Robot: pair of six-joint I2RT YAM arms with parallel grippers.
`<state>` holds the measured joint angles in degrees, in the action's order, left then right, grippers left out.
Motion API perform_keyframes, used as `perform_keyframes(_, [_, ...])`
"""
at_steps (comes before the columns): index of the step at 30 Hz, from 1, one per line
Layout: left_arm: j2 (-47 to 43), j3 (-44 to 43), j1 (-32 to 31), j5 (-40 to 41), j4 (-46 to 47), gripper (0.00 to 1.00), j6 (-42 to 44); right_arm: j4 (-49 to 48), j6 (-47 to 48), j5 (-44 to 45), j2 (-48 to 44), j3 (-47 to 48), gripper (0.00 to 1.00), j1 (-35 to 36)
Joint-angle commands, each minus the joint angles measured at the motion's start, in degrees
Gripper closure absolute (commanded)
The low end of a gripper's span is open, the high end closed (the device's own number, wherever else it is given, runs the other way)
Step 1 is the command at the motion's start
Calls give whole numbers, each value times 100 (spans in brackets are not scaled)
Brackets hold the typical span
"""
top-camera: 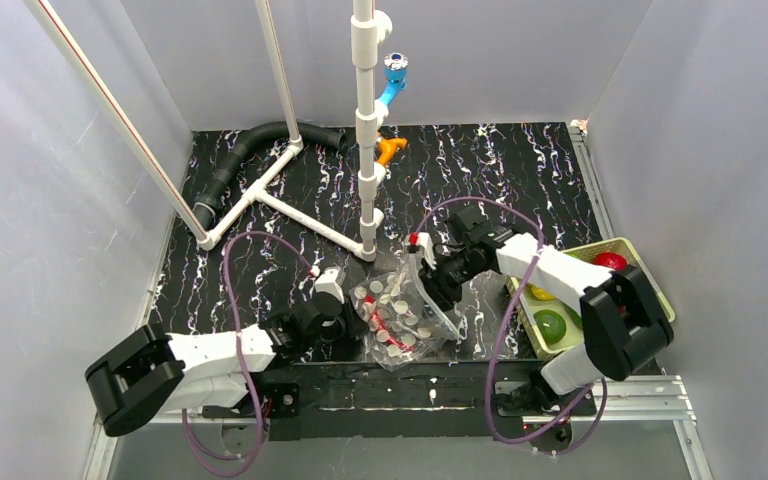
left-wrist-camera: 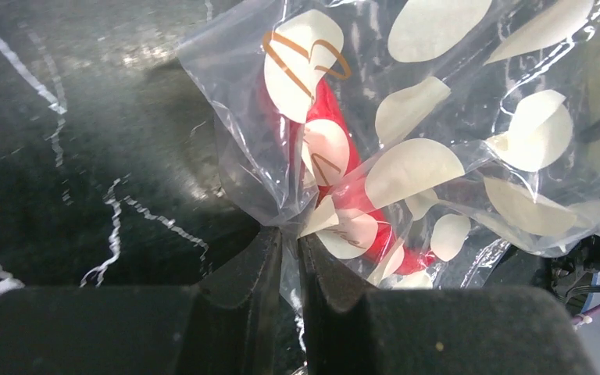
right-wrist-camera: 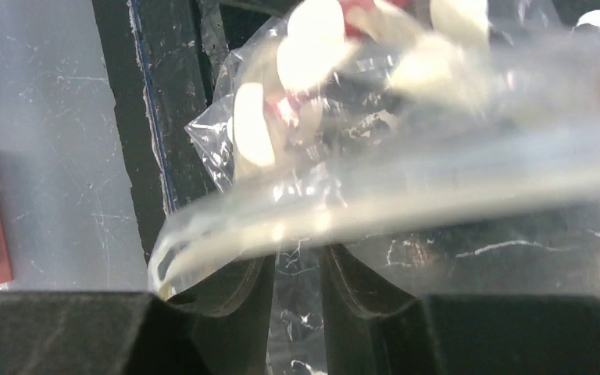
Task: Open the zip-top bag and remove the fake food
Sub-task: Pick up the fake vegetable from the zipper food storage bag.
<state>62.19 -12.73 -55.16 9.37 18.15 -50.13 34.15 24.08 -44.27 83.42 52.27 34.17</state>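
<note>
My left gripper (left-wrist-camera: pixel 290 246) is pinched tight on a thin fold at the edge of the zip-top bag (left-wrist-camera: pixel 453 156). My right gripper (right-wrist-camera: pixel 297 266) has clear film running between its fingers, but a gap shows there, and I cannot tell whether it truly bites. The bag sits between my two arms near the front of the dark table (top-camera: pixel 260 260), with a red piece of fake food (left-wrist-camera: pixel 330 117) inside. The film looks light, soft, crinkly and slick, so I expect it to slip and stretch. The stiffer zip strip along the mouth seems the better hold, one lip per gripper.
</note>
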Motion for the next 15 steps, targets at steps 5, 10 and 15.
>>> perform_keyframes(5, [1383,-746,57,-737,935,90,273,450,33,196,753,673,55,596])
perform_keyframes(10, [2142,-975,57,-1326,1752,91,79,599,-33,484,1125,831,44,608])
perform_keyframes(15, [2501,-1015,56,-1544,2298,90,-193,582,-136,784,1235,823,37,576])
